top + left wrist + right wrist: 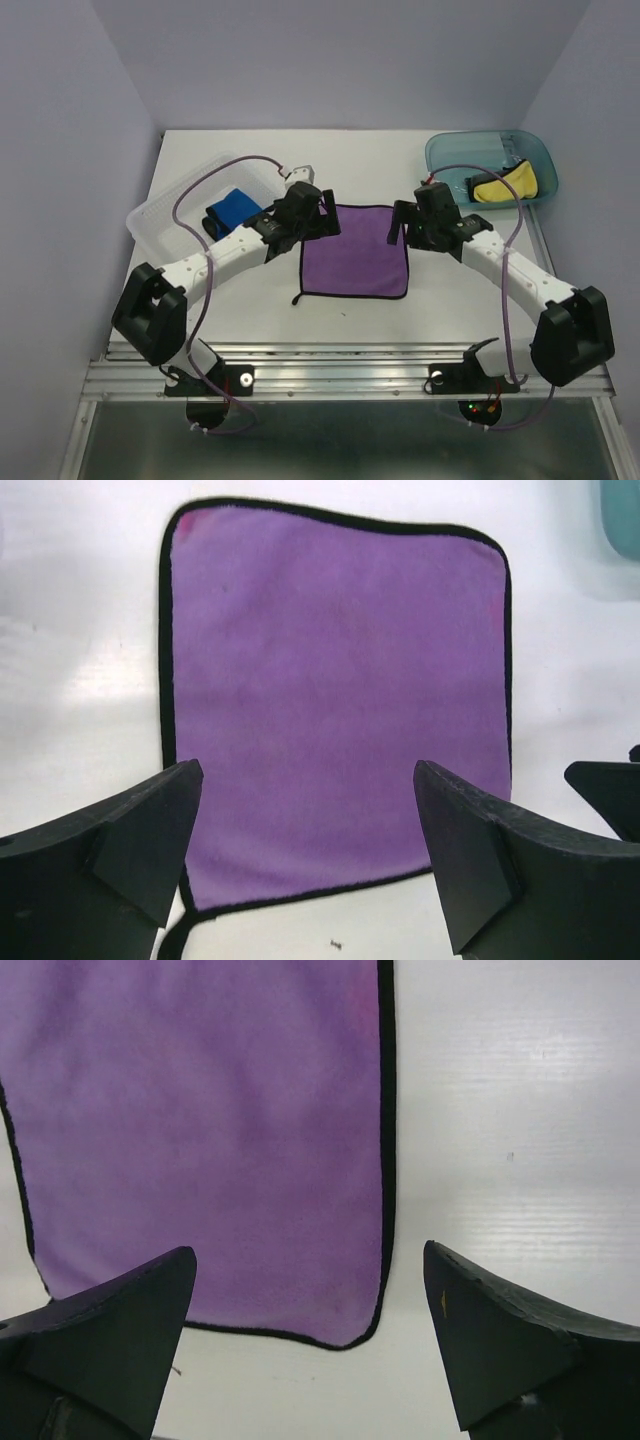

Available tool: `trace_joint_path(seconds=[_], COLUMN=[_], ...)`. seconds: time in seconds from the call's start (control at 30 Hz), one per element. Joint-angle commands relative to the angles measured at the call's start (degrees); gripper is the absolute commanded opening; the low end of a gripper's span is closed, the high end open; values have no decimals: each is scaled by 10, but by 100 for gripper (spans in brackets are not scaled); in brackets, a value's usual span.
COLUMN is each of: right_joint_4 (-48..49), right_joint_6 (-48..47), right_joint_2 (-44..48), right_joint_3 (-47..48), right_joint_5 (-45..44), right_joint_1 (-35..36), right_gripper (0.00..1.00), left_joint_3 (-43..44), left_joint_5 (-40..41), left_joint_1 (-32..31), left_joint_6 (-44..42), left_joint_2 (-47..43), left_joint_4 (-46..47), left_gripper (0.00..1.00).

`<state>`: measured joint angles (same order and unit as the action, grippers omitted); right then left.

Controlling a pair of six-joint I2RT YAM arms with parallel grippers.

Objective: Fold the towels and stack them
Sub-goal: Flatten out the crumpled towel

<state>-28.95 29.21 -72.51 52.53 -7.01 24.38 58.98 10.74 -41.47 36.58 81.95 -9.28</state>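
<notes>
Purple square soft cloth with black edging point(355, 252) flat on white table point(350, 330), ready to fold. Left gripper point(305, 780), right gripper point(310, 1252): spread wide, empty, over far corners.

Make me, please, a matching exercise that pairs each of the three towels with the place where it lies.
Things:
1. purple square cloth towel
2. blue folded cloth towel
3. yellow crumpled cloth towel

Places:
A. in the teal translucent tub
B. spread flat on the white table
C. in the clear plastic tray

Pairs: 1-B, 2-C, 3-A
</notes>
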Motion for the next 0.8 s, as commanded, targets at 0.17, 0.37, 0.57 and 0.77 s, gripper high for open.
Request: trace_joint_path(seconds=[0.17, 0.37, 0.57, 0.77], right_joint_4=[-8, -25, -8, 21], right_joint_6=[-18, -17, -16, -10], right_joint_2=[-94, -42, -18, -24], right_joint_3=[75, -2, -103, -136], right_joint_5=[-41, 19, 99, 126], right_joint_1=[-9, -9, -7, -5], right_gripper=[100, 100, 100, 100], left_joint_3=[103, -58, -198, -214], left_joint_5=[39, -22, -49, -36], left_joint_1=[17, -2, -19, -22], left_joint_6=[-35, 26, 70, 82], left_joint_2=[100, -2, -54, -20], left_joint_4=[-66, -22, 14, 44], left_gripper=[99, 99, 99, 89])
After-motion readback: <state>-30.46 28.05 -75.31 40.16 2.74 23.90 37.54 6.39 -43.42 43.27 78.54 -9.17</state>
